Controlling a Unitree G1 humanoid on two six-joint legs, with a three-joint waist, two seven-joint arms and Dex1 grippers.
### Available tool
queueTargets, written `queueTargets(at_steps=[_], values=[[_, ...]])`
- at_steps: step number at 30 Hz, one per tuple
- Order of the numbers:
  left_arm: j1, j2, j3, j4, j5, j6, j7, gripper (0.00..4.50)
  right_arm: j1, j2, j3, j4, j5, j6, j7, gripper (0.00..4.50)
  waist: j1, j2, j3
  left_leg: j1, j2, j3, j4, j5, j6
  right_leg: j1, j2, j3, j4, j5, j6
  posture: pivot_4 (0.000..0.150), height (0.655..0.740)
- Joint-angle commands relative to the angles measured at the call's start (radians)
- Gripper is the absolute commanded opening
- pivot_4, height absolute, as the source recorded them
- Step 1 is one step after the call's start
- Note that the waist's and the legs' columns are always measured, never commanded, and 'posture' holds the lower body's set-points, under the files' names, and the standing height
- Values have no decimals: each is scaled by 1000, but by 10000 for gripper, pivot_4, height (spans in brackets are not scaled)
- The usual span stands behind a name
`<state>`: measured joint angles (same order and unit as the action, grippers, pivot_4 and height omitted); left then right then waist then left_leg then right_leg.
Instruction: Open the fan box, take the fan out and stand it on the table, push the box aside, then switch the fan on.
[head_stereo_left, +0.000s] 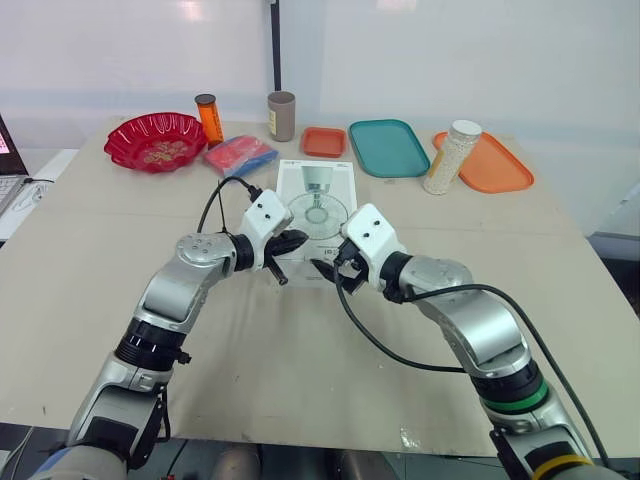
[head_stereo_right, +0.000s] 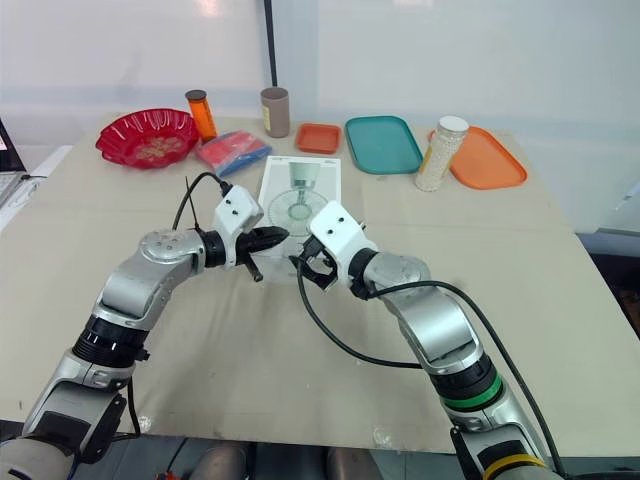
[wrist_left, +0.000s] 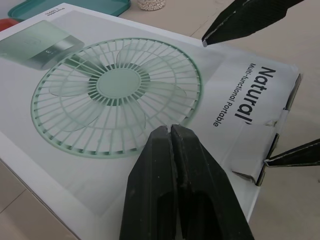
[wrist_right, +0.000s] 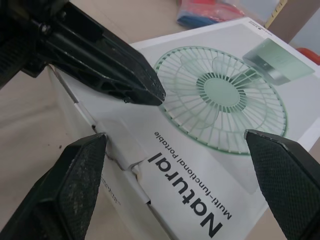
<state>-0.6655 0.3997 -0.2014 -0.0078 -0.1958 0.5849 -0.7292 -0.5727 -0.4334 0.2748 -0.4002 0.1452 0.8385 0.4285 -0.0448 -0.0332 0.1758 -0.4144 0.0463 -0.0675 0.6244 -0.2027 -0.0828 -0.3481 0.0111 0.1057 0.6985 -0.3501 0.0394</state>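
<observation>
1. A flat white cardboard fan box, printed with a pale green fan, is being shown lying closed on the beige table, directly ahead of both grippers' fingertips.
2. The left gripper is being held over the box's near end. Its two black fingers are being pressed together with no gap, and nothing is being pinched between them. Whether the tip is touching the printed top cannot be told.
3. The right gripper is being held just beside the left one, at the same near end, with its fingers spread wide apart.
4. One right finger is being held by the tucked end flap. The other is being held on the far side of the black "Natural" lettering, which is being framed between them. Contact with the box cannot be told.
5. Beyond the fingertips, past the box, a small orange-red rectangular tray, a teal rectangular plastic tray and a brown cylindrical cup are being shown.
6. Out past the left gripper's outer side, a red scalloped bowl, an orange cylindrical bottle and a red-and-blue packet are being shown.
7. Out past the right gripper's outer side, a clear jar of white grains is being shown beside a large orange tray.
</observation>
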Motion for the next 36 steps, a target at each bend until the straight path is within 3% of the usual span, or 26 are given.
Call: queueTargets(at_steps=[1, 16, 36], values=[[26, -8, -33, 20, 12, 6, -14, 1594, -27, 4, -32, 6, -19, -28, -9, 45000, 0, 0, 0, 0, 0, 0, 0, 0, 0, 0, 0, 0, 0, 0, 0, 1500, 7400], [31, -6, -28, 29, 14, 3, -12, 1594, 24, 1, -47, -121, 49, 52, 45, 45000, 0, 0, 0, -1, 0, -1, 0, 0, 0, 0, 0, -1, 0, 0, 0, 1500, 7400], [34, -9, -29, 17, 12, 5, -12, 1594, 1, 16, -26, 19, -37, -41, 14, 45000, -1, 0, 0, 0, 0, -2, 0, 1, 0, 0, 0, -2, 0, 0, 0, 1500, 7400]])
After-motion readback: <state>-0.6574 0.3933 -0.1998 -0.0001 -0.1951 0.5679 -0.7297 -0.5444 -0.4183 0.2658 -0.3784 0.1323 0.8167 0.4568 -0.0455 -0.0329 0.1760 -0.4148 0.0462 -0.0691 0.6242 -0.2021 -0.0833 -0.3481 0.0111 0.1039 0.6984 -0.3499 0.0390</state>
